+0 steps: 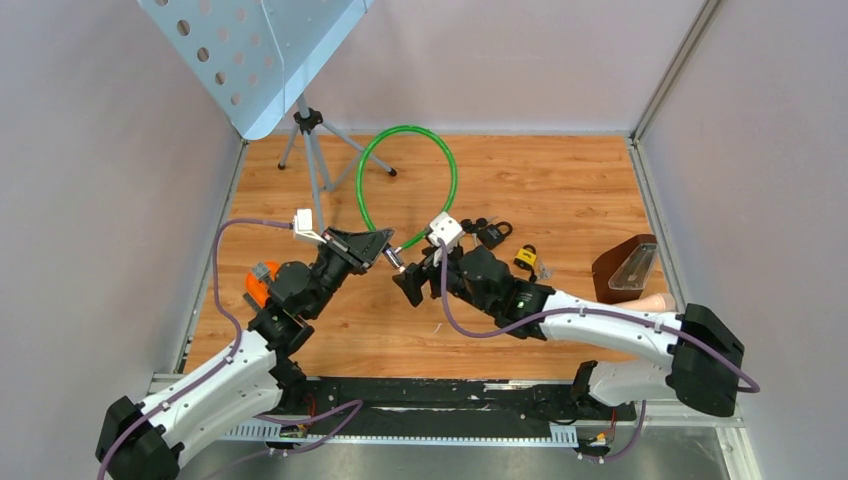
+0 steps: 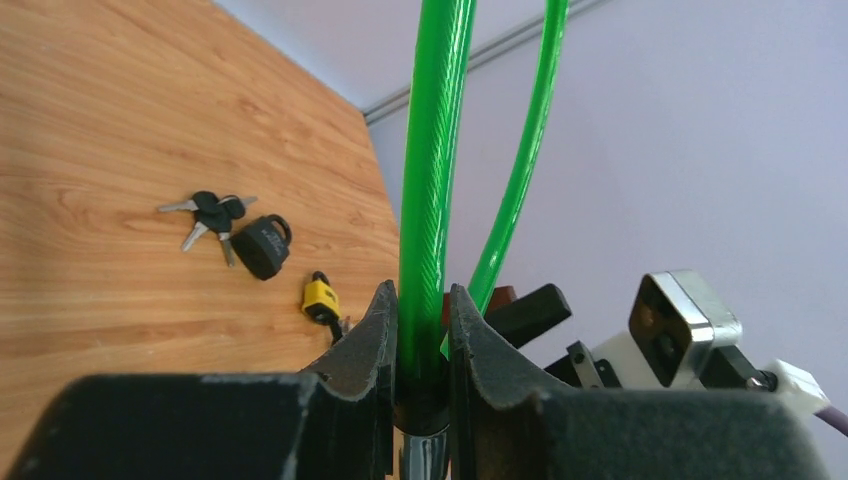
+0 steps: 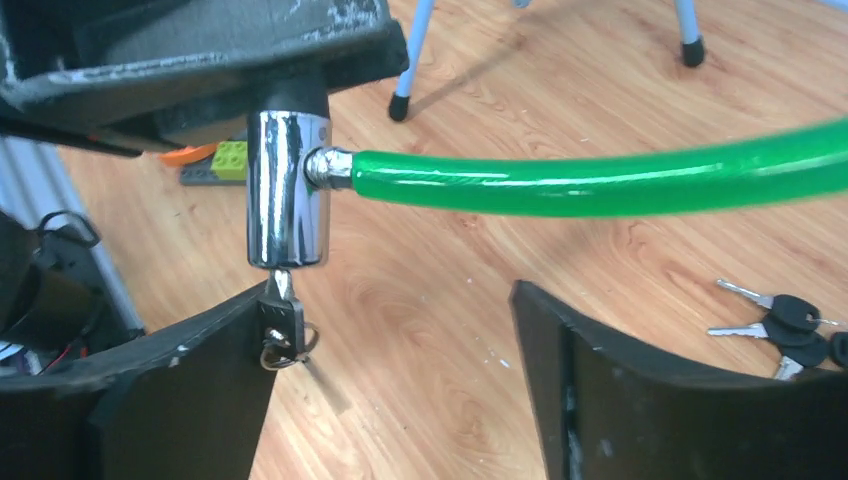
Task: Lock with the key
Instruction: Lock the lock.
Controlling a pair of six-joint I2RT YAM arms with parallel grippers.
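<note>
Right gripper [image 3: 385, 300] is spread wide just below the chrome lock barrel [image 3: 288, 190]. The key [image 3: 282, 315] sticks out of the barrel's bottom end, right beside one finger. Left gripper [image 2: 418, 320] is pinching the green cable [image 2: 430, 180] at the barrel's top. Past the barrel on the table [image 1: 560, 190] are a bunch of keys [image 1: 478, 226], a black padlock [image 1: 492, 235] and a yellow padlock [image 1: 526, 257] - tripod [image 1: 310, 150] further back.

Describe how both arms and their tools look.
Both the left arm and right arm have white shells, black joints and a looping purple cable. The left tool and right tool have two broad black fingers; a white camera block sits at each wrist.
</note>
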